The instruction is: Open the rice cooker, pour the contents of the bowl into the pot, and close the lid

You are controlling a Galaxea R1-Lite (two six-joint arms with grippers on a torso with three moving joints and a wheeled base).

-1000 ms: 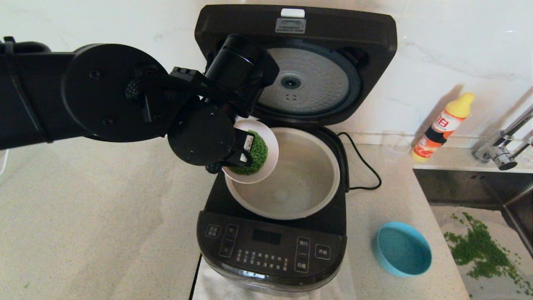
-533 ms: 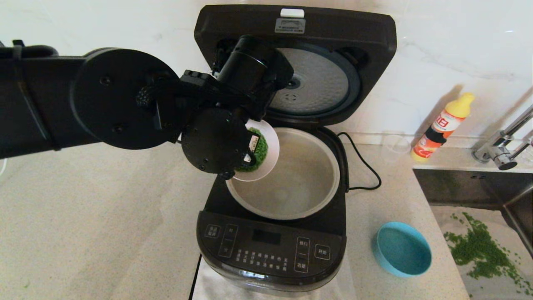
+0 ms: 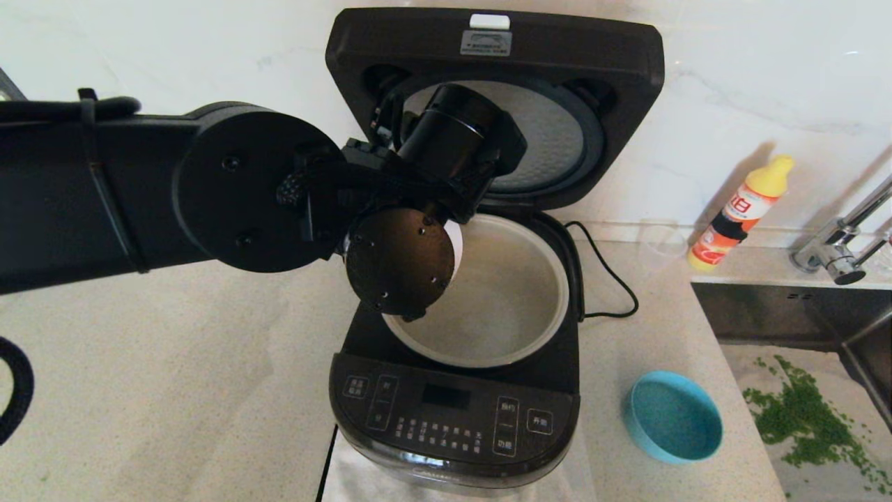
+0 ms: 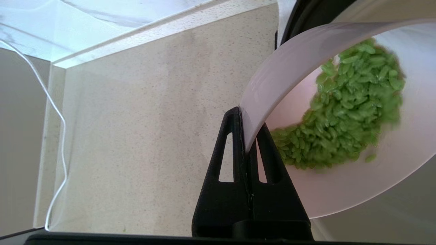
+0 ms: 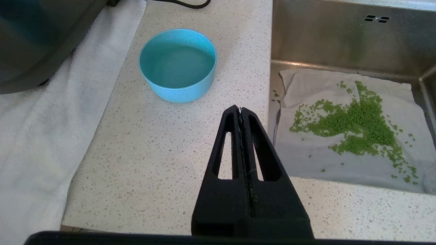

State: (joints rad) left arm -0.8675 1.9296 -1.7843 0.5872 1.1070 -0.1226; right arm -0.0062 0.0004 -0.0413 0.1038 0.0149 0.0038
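The black rice cooker (image 3: pixel 453 411) stands with its lid (image 3: pixel 613 90) raised upright, silver underside facing me. The cream pot (image 3: pixel 502 300) looks bare inside. My left gripper (image 4: pixel 246 126) is shut on the rim of the pale-pink bowl (image 4: pixel 340 190), held tilted over the pot's left edge. The green grains (image 4: pixel 354 112) are heaped against the bowl's lower wall. In the head view my left wrist hides all but a sliver of the bowl (image 3: pixel 456 247). My right gripper (image 5: pixel 241 112) is shut on nothing, low over the counter beside the sink.
A blue bowl (image 3: pixel 672 417) sits on the counter right of the cooker. The sink holds a cloth strewn with green grains (image 3: pixel 808 418). A yellow-capped bottle (image 3: pixel 739 213), a clear cup (image 3: pixel 662 244) and the tap (image 3: pixel 843 251) stand at the back right. The power cord (image 3: pixel 613 279) loops right of the cooker.
My left arm has swung right over the pot and rolled the bowl further over. The bowl and grains, open to the head view before, are now behind the wrist.
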